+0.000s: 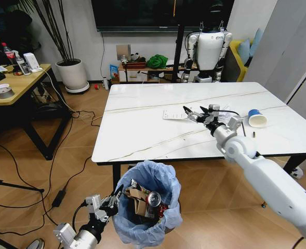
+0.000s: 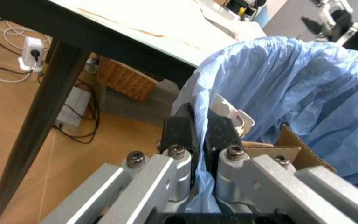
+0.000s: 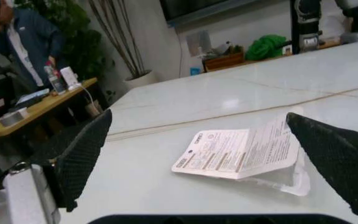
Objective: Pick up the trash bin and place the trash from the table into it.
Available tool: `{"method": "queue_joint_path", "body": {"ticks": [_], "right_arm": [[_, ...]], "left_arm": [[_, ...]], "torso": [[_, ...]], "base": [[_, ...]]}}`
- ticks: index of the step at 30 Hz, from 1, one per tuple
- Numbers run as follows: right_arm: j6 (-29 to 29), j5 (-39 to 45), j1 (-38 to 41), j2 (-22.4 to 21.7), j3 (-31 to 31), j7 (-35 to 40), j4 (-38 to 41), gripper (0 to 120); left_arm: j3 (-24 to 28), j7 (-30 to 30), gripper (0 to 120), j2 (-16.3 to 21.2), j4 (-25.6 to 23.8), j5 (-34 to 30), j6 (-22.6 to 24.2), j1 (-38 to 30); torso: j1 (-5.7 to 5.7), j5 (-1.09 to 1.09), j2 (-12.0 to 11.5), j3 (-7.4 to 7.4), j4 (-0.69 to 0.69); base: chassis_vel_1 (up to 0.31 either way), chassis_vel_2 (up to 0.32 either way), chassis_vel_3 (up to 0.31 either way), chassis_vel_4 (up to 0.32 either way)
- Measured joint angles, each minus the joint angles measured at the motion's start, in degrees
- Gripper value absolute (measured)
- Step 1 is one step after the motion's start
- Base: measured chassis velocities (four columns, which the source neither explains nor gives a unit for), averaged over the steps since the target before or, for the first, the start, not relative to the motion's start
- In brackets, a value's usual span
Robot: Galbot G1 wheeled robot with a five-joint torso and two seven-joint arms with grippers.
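- Right gripper [image 1: 194, 113] hangs low over the table [image 1: 142, 129] with its black fingers [image 3: 82, 158] spread wide apart, holding nothing, just beside the white printed sheet [image 1: 174, 114].
- Seen from the right wrist, the sheet [image 3: 241, 151] lies flat on the marble top between the two spread fingers, one edge curling up; it carries dense lines of small black print and a boxed heading, too small to read.
- Left gripper [image 2: 197, 133] is clamped together on the rim of the trash bin [image 1: 148, 207], pinching the crinkled light-blue bag [image 2: 291, 88] between its black pads.
- That bin sits below the table's near edge, at the front of the robot; inside show folded brown cardboard [image 1: 138, 199], a crushed red can [image 1: 154, 199] and white scraps.
- A blue-and-white paper cup [image 1: 256, 118] lies on its side on the table, to the right of the right gripper.
- No brand is readable on the can or the cup.
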Motion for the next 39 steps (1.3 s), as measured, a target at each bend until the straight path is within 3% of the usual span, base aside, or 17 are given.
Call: {"method": "queue_joint_path", "body": {"ticks": [12,33,39], "right_arm": [[-0.2,0.9,4.2,6.1,0.6,0.5,-12.5,100],[0.2,2.3,8.2,13.2,1.0,-2.2,-24.5,100],[1.0,1.8,9.1,14.8,0.9,-3.8,-26.6,88]], "left_arm": [[-0.3,0.0,0,-0.1,0.2,-0.3,0.0,-0.2],[-0.4,0.0,0,-0.1,0.5,-0.4,0.0,-0.4],[-0.5,-0.1,0,-0.1,0.5,-0.4,0.0,-0.4]], "torso": [[0.0,0.0,0.0,0.0,-0.01],[0.0,0.0,0.0,0.0,0.0],[0.0,0.0,0.0,0.0,0.0]], "base": [[0.0,0.0,0.0,0.0],[0.0,0.0,0.0,0.0],[0.0,0.0,0.0,0.0]]}}
